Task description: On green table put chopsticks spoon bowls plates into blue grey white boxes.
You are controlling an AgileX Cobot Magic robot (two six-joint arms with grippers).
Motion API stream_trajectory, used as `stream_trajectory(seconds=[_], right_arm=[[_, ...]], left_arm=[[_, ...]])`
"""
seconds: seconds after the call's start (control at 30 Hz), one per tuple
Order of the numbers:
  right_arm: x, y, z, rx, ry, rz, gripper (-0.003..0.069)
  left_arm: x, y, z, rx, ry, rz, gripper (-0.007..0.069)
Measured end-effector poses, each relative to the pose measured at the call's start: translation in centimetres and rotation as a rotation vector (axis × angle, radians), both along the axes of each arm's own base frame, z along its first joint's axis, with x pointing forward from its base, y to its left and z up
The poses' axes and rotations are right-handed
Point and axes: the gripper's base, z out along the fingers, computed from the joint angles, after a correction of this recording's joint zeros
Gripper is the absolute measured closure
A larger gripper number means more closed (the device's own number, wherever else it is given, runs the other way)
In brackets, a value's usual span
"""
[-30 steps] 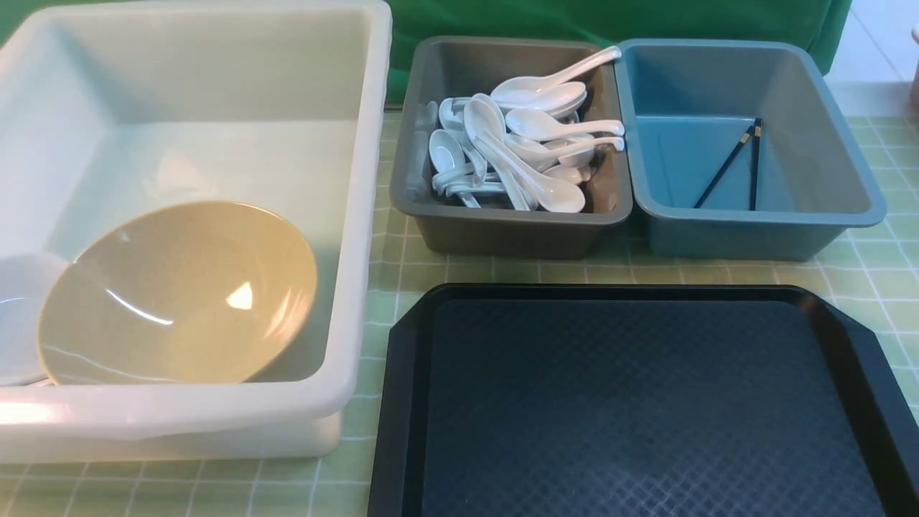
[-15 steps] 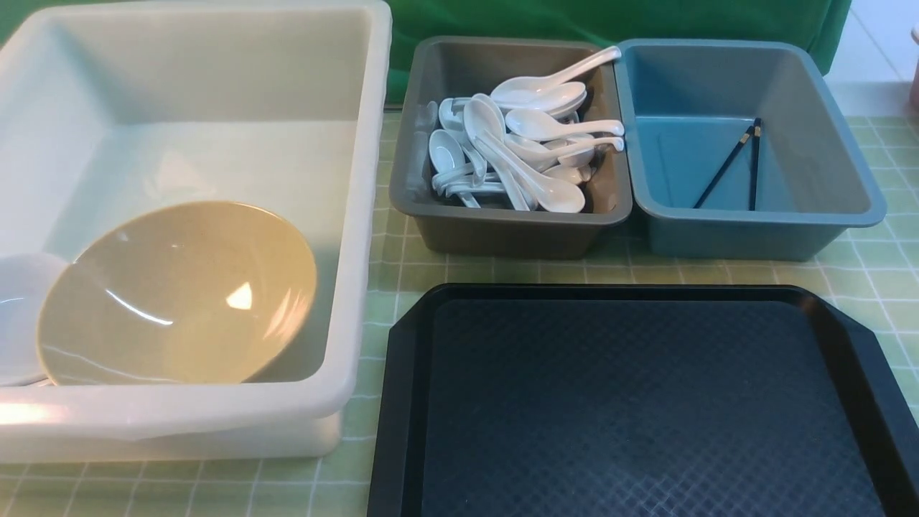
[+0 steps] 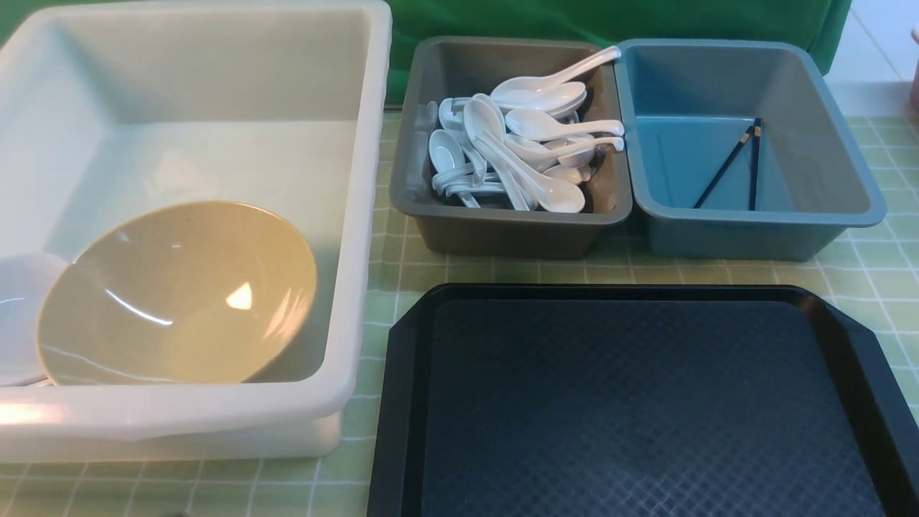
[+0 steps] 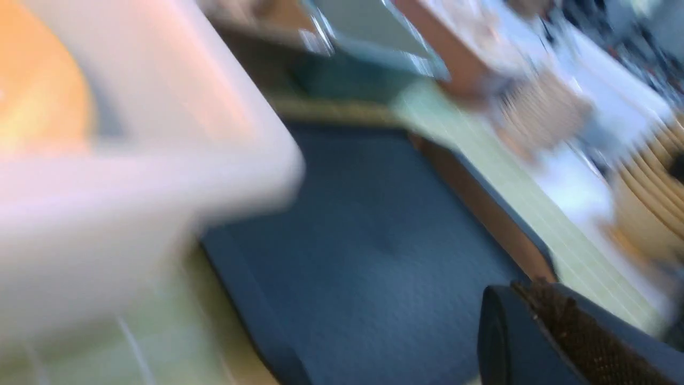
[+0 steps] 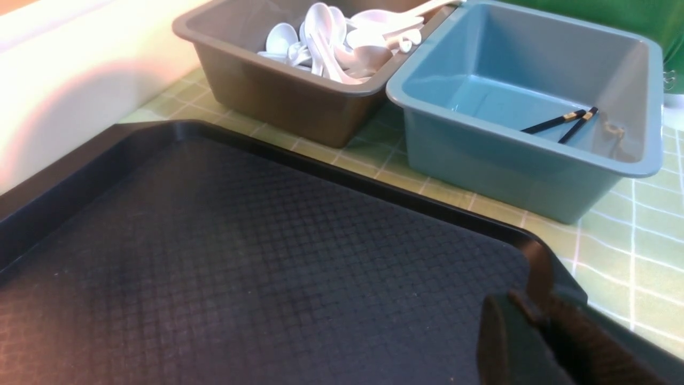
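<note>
Three boxes are set on the green table (image 3: 872, 276): the tan bowl (image 3: 179, 294) lies in the white one (image 3: 359, 215), spoons (image 3: 531, 143) in the grey (image 3: 431, 215), chopsticks (image 3: 736, 169) in the blue (image 3: 847, 194). The left gripper (image 4: 561, 331) is closed, empty; the right gripper is empty, but whether it is open or closed cannot be told.
</note>
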Motion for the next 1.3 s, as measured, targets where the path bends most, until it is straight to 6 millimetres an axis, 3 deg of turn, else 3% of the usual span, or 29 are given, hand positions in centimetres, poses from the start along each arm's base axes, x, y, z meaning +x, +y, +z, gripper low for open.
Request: stream_trajectory(seconds=[0.13, 0.27, 0.57, 1.3], right_arm=[[0.0, 0.0, 0.0, 0.000, 0.000, 0.000, 0.0550], [0.0, 0.0, 0.0, 0.000, 0.000, 0.000, 0.0549], [0.0, 0.0, 0.0, -0.001, 0.000, -0.001, 0.0540], [0.0, 0.0, -0.2, -0.004, 0.006, -0.001, 0.0530]], left_arm=[[1.9, 0.6, -1.3, 0.047, -0.245, 0.150, 0.0627], [2.7, 0.9, -3.1, 0.168, -0.362, 0.234, 0.0627], [3.0, 2.1, -7.4, 0.367, -0.109, 0.402, 0.0627], [3.1, 2.9, -7.5, 0.384, -0.059, 0.540, 0.0627]])
